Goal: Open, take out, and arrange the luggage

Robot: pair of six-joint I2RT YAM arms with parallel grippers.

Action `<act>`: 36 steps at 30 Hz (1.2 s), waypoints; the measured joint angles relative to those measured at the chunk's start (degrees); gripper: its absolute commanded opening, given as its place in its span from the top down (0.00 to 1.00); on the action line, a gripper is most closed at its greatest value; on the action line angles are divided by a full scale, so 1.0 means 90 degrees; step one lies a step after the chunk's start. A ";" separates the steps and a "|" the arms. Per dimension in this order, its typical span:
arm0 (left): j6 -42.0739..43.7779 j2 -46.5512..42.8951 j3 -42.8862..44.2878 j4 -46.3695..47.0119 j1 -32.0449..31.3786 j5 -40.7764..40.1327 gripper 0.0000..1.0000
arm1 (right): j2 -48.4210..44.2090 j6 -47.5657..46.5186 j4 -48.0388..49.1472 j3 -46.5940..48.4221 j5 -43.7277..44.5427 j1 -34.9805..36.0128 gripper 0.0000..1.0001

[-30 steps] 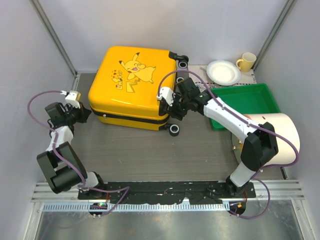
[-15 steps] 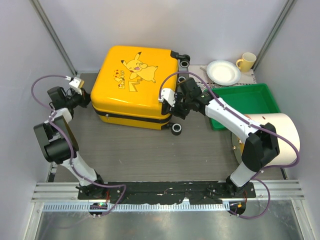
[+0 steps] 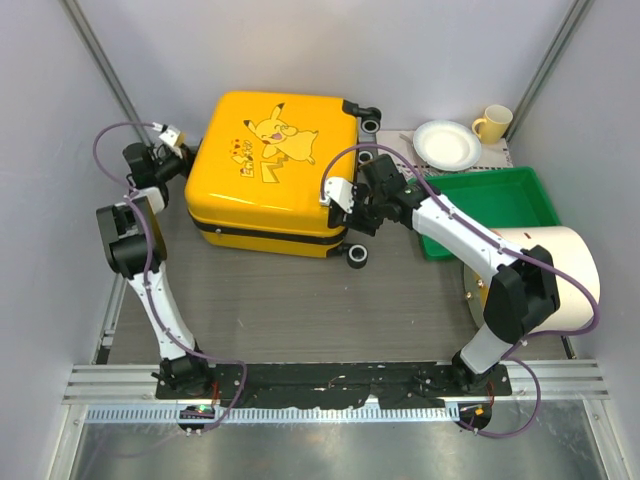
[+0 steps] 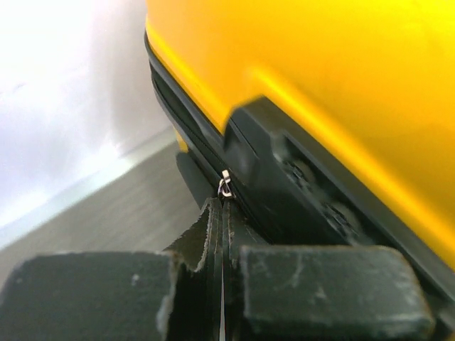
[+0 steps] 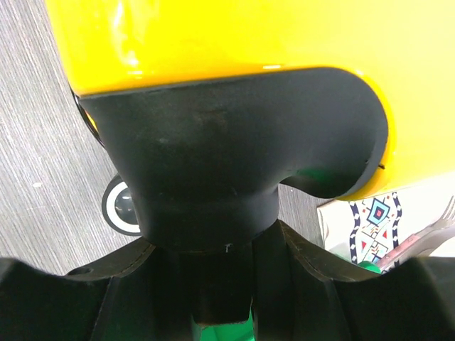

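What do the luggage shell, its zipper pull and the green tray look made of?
luggage: shell looks like hard glossy plastic, given the sharp highlights and smooth moulded curves.
zipper pull: likely bare metal, small and silvery with a bright glint.
green tray: probably moulded plastic, uniform colour, semi-gloss; too far to be sure.

A grey wood-grain tabletop [image 3: 280, 310] spreads beneath and on the near side of the jaws of the left gripper [image 3: 186, 152] and the right gripper [image 3: 352, 213]. Plain pale walls [image 3: 330, 50] close in behind and to either side of them, with slanting metal posts [image 3: 105, 75] at the far corners. The light is even. Beside the left jaws the wall washes out white, perhaps from glare. A ribbed aluminium rail [image 3: 600, 380] edges the near side.
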 measured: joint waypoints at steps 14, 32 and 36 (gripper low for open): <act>-0.1217 0.2358 0.3223 0.0804 -0.0476 -0.0680 0.57 | 0.0078 -0.0124 -0.0007 0.0044 0.0097 -0.0073 0.99; -0.0974 -0.2431 0.1042 -0.5161 0.0588 -0.4226 0.16 | 0.0083 0.1319 -0.0260 0.0160 0.0131 0.0469 0.99; -0.1411 -0.4121 -0.0168 -0.6217 0.0729 -0.4588 0.15 | 0.0102 0.2348 -0.0233 0.0216 0.0265 0.1569 0.28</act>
